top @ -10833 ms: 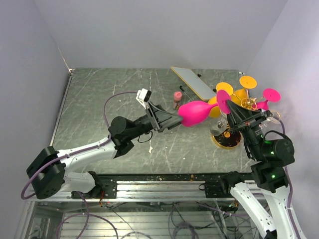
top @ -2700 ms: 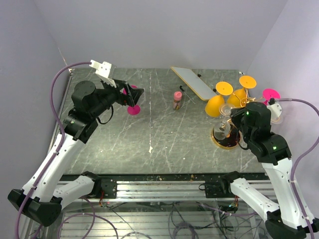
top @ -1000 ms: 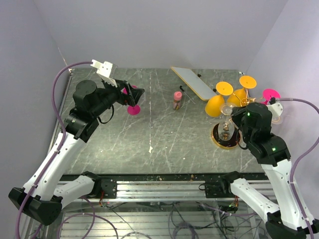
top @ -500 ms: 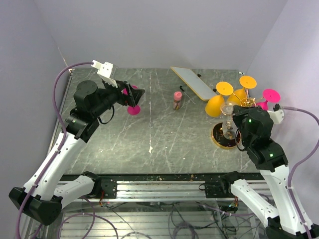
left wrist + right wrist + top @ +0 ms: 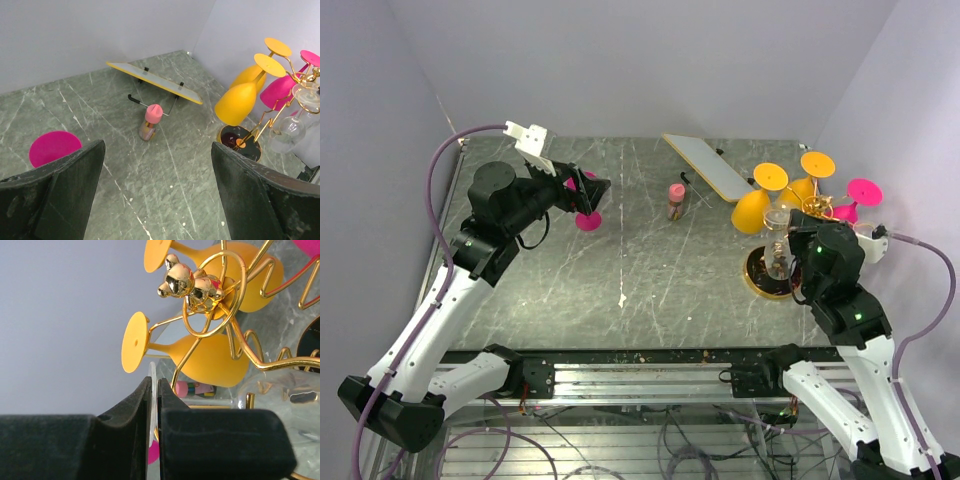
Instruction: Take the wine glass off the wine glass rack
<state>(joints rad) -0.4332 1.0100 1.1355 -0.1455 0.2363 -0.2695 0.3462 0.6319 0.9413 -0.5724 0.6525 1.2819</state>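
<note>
Right wrist view: right end effector (image 5: 155, 390) clenched on the thin clear foot of the wine glass (image 5: 151, 371), close beside the gold rack (image 5: 220, 295) and orange glasses (image 5: 210, 360). The top view hides that grip. Left wrist view: left end effector (image 5: 155, 150) released, fingers wide, by the bowl of a pink glass on the desk (image 5: 100, 110).

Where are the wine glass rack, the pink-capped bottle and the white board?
wine glass rack (image 5: 231, 136): left wrist view, dark round base
pink-capped bottle (image 5: 147, 129): left wrist view, body
white board (image 5: 155, 80): left wrist view, top face
</note>
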